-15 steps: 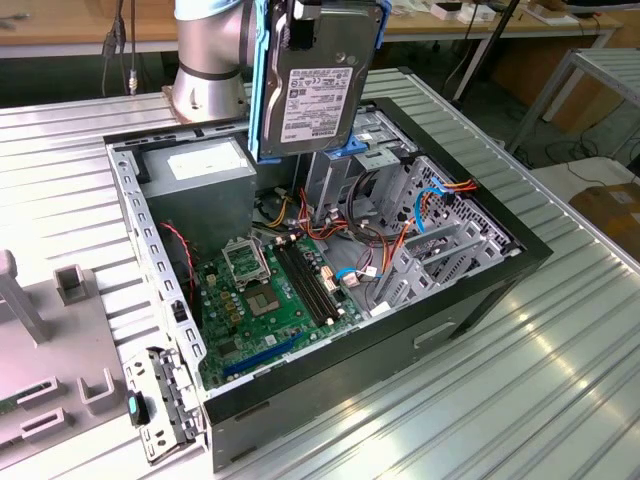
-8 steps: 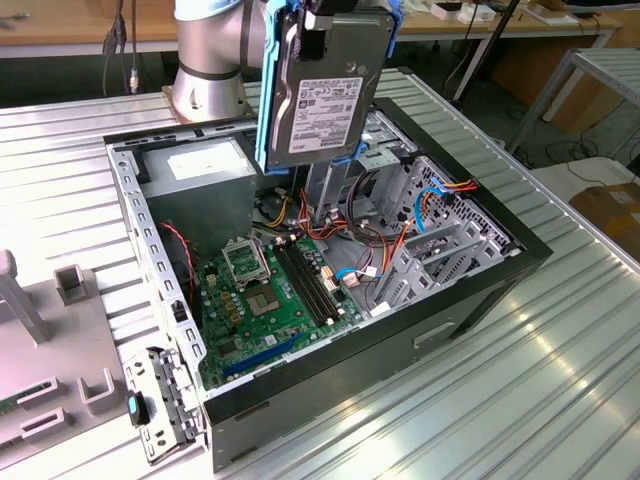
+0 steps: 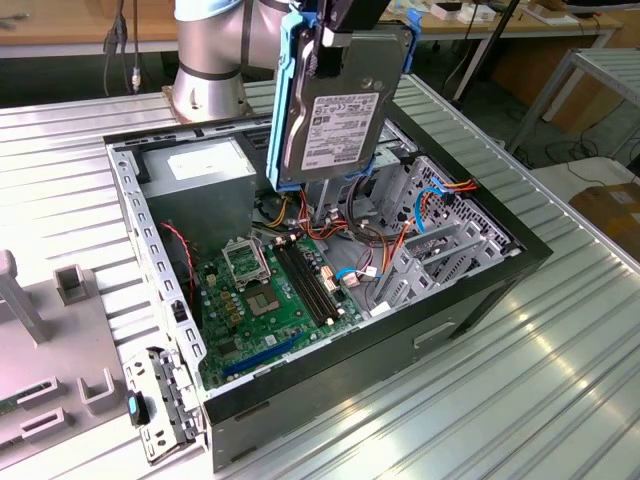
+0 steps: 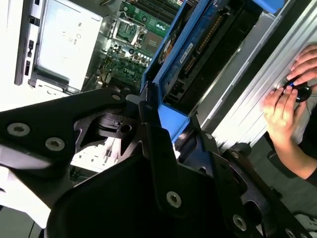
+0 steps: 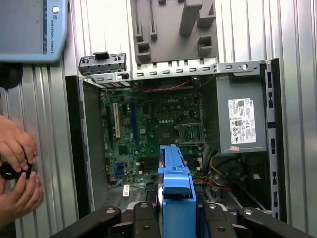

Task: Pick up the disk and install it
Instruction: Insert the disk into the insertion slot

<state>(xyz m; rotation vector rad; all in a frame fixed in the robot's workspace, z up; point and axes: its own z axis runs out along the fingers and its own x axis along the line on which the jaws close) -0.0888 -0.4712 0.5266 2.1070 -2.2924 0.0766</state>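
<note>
Pick done: fingers (image 4: 161, 163) clamped on the disk (image 3: 340, 115), gripping its blue rail. The disk hangs upright above the open case (image 3: 330, 390). Install left: it isn't in any bay yet.

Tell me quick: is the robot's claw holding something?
Gripper: shut on the flat blue-edged grey metal disk, lifted off the table.

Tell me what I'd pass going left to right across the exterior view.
Grey fixture → power supply → disk, raised above the case → metal cage → brown box.
</note>
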